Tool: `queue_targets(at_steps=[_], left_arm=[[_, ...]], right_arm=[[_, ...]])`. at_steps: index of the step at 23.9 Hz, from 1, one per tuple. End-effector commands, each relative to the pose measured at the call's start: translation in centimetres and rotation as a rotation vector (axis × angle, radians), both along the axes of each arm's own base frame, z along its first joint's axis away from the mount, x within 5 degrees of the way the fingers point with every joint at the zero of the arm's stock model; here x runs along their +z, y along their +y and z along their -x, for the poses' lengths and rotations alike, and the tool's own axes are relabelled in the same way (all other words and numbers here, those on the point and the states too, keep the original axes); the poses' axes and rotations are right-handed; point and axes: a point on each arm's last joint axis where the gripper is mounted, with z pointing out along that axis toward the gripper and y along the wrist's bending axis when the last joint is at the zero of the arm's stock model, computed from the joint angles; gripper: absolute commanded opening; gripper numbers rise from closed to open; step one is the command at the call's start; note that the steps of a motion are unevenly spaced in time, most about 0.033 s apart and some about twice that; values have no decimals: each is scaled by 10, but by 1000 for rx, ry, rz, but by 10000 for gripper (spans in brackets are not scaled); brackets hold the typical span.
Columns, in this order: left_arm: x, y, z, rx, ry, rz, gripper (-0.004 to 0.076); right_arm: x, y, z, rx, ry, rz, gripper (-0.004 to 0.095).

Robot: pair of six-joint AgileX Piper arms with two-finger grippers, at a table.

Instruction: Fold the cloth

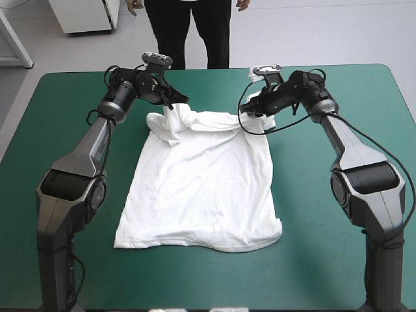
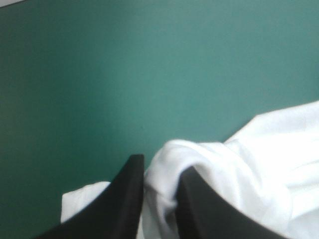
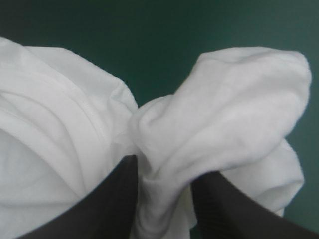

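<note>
White T-shirt [image 1: 201,195] is lying mostly flat on the table [image 1: 325,260], hem toward the robot, far end bunching up. Left gripper [image 1: 178,102] and right gripper [image 1: 255,111] are each opening at a far shoulder corner, fabric still between the fingers, likely to let both corners go.

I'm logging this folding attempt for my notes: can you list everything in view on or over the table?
T-shirt: one, white, spread on the middle of the table, its two far corners lifted and bunched.
Table cover: one, teal-green, under the T-shirt.
Left gripper: one, black fingers, opening at the T-shirt's far left corner.
Right gripper: one, black fingers, opening at the T-shirt's far right corner.
</note>
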Motion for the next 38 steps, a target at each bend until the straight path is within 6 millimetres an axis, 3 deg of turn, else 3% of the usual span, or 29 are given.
queue_targets(at_steps=[1,3,5,6,9,10,12,13,17,21,25,29,38], left_arm=[[48,15,10,-25,-87,95,362],[51,28,16,-20,-17,159,483],[61,40,24,-31,20,184,538],[79,50,38,-33,37,184,540],[113,55,68,-50,23,148,540],[131,56,89,-63,16,143,540],[152,57,125,-92,46,130,540],[158,58,138,-96,52,120,540],[173,65,221,-56,29,54,540],[151,62,280,-74,81,-4,540],[105,64,311,-17,222,0,540],[40,69,319,30,420,-63,540],[-25,69,304,93,447,-99,540]], right_arm=[[62,-25,6,-29,-130,-71,588],[76,-39,9,-34,-125,-105,621],[90,-51,15,-18,-133,-146,621],[107,-64,25,-4,-137,-177,621],[131,-80,46,2,-122,-175,621],[149,-84,63,0,-146,-175,621],[165,-86,89,0,-160,-164,621],[170,-86,99,-1,-166,-160,621],[175,-84,159,-10,-153,-65,621],[173,-68,204,4,-153,-11,621],[161,-51,240,18,-87,128,603],[139,-47,255,7,27,286,599],[131,-46,254,-4,46,284,598]])
